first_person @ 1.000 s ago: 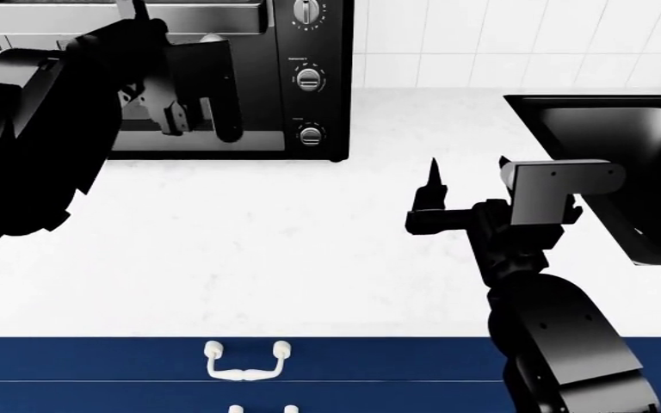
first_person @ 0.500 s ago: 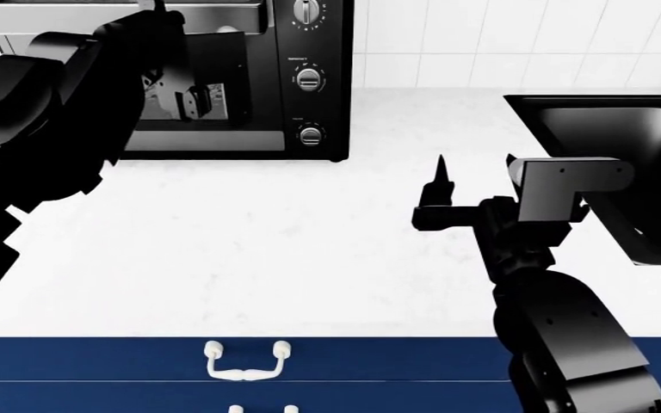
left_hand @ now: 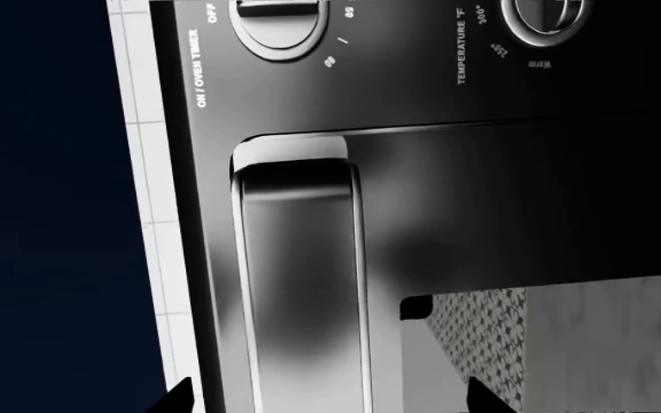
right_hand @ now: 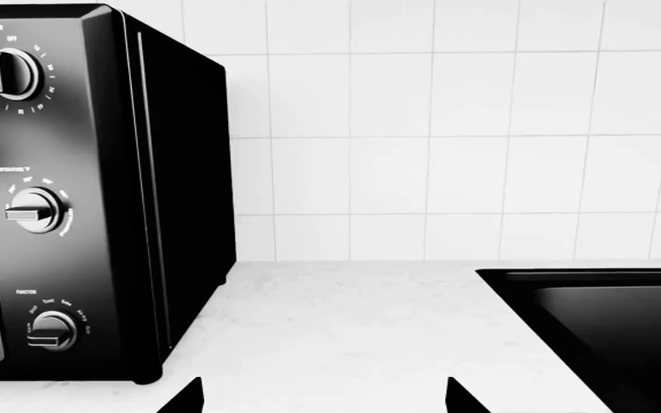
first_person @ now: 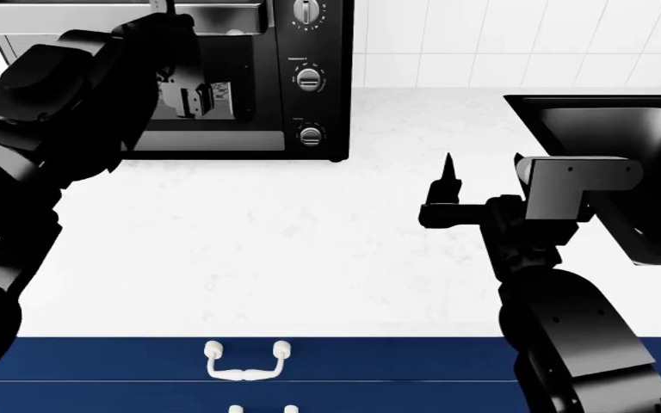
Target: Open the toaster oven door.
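The black toaster oven point(first_person: 333, 52) stands at the back left of the counter, its three knobs in a column. Its door point(first_person: 233, 129) looks shut, with the silver bar handle point(first_person: 225, 15) along its top edge. My left gripper point(first_person: 169, 17) is up at that handle. In the left wrist view the gripper point(left_hand: 328, 400) is open, its fingertips point(left_hand: 178, 397) on either side of the handle point(left_hand: 302, 284), not closed on it. My right gripper point(first_person: 482, 168) is open and empty above the counter, right of the oven. The right wrist view shows the oven's knob panel point(right_hand: 38, 211).
A black sink point(first_person: 606, 155) is set into the white counter point(first_person: 250, 241) at the right; it also shows in the right wrist view point(right_hand: 606, 318). Blue drawer fronts with white handles point(first_person: 244, 361) run below the counter's front edge. A white tiled wall point(first_person: 480, 43) is behind.
My left arm has moved up and in toward the top of the oven door, bringing the gripper to the handle. My right gripper has drifted slightly right. The door has not moved.
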Controlling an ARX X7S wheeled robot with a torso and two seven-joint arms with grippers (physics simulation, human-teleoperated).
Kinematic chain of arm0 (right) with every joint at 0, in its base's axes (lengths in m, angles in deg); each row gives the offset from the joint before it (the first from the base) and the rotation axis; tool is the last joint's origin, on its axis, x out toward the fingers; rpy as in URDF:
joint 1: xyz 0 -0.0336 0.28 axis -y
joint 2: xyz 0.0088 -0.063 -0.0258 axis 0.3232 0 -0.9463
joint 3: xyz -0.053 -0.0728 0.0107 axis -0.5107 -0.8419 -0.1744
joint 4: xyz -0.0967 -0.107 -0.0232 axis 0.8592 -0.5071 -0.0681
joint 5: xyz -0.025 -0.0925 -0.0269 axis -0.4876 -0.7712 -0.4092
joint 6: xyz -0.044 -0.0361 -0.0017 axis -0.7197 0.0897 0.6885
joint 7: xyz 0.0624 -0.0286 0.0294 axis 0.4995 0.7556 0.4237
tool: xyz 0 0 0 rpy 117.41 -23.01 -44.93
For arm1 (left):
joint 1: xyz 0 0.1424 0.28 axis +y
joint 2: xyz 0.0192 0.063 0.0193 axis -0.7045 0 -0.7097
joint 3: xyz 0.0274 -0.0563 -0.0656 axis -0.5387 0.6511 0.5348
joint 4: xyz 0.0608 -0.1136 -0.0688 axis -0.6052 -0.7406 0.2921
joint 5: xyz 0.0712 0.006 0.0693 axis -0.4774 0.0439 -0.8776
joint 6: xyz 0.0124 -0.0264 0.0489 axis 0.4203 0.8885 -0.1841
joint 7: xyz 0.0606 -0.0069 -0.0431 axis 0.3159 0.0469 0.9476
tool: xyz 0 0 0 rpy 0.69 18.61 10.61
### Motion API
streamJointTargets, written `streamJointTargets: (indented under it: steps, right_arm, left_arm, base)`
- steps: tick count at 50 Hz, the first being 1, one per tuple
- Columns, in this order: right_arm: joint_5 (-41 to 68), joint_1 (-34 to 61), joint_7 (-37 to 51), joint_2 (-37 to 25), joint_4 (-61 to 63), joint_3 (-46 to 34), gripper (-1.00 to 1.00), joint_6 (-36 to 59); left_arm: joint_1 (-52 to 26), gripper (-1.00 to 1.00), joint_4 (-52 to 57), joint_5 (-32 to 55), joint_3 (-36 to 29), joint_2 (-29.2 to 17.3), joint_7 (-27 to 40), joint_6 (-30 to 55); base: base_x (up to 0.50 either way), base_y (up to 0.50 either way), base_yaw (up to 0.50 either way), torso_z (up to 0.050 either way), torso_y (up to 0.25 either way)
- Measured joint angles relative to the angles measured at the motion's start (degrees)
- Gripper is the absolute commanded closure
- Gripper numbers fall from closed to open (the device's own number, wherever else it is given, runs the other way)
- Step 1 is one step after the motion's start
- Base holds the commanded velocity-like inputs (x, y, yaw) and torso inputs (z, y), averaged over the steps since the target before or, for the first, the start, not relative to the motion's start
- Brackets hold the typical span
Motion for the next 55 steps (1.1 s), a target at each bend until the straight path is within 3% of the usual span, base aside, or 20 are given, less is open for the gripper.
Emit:
streamJointTargets:
  steps: [4, 5, 15, 24, 55]
  right_arm:
    - [0.1, 0.0, 0.1, -0.1, -0.1, 0.1, -1.0, -0.1]
    - [0.1, 0.0, 0.1, -0.2, -0.2, 0.1, -1.0, -0.1]
    - [0.4, -0.1, 0.3, -0.5, -0.3, 0.3, -1.0, -0.4]
    - [0.8, -0.3, 0.5, -0.7, -0.3, 0.4, -1.0, -0.5]
    - [1.9, -0.4, 0.9, -0.7, -0.1, 0.1, -1.0, -0.9]
  left_arm:
    - [-0.4, -1.0, -4.5, -0.1, -0.4, 1.7, 0.7, -2.3]
    - [-0.5, 1.0, -5.6, -0.2, -0.5, 2.2, 0.9, -2.9]
    - [-1.4, 1.0, -12.0, -1.1, -0.2, 4.8, 2.8, -6.0]
    - [-1.2, 1.0, -11.3, -1.6, 0.6, 4.4, 3.3, -6.1]
    - [5.7, 1.0, 38.0, -5.0, 1.8, -17.9, -5.8, 13.3]
  base:
    - [0.0, 0.0, 0.0, 0.0, 0.0]
    - [0.0, 0.0, 0.0, 0.0, 0.0]
    - [0.0, 0.0, 0.0, 0.0, 0.0]
    - [0.0, 0.0, 0.0, 0.0, 0.0]
    - [0.0, 0.0, 0.0, 0.0, 0.0]
